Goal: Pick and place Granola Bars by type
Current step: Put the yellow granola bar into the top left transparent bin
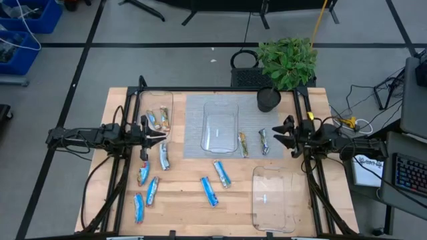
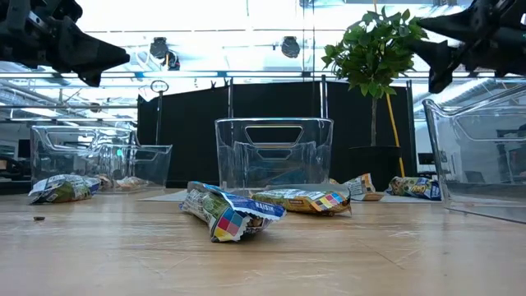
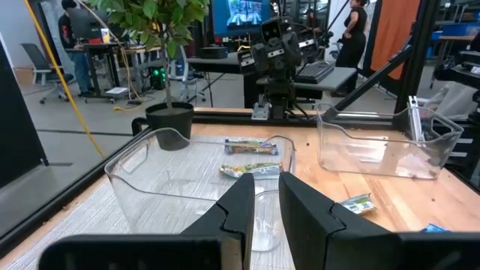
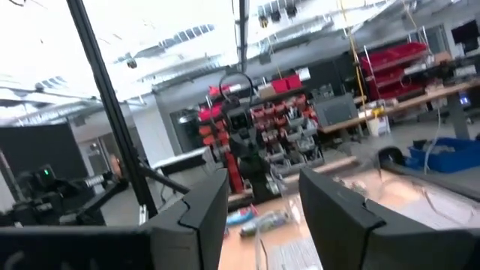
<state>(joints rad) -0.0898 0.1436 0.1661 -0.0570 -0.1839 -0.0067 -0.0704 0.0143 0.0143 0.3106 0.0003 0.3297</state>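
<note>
Several blue-wrapped bars lie flat on the wooden table's near left part, among them one [image 1: 163,157], one [image 1: 209,191] and one [image 1: 221,173]. A gold bar [image 1: 243,144] and a silver-grey bar [image 1: 264,141] lie on the grey mat. Two more bars [image 1: 158,119] sit in the clear left tray [image 1: 157,97]. My left gripper [image 1: 162,137] [image 3: 266,199] hovers by that tray's near end, open by a narrow gap, holding nothing. My right gripper [image 1: 275,137] [image 4: 264,202] hovers right of the silver-grey bar, open and empty. Both stand high above the table in the low view.
A clear tray [image 1: 220,104] stands without bars on the grey mat [image 1: 193,150] at the table's middle. Another clear tray [image 1: 272,172] sits at the near right. A dark pot [image 1: 268,100] with a green plant [image 1: 288,61] stands at the far edge.
</note>
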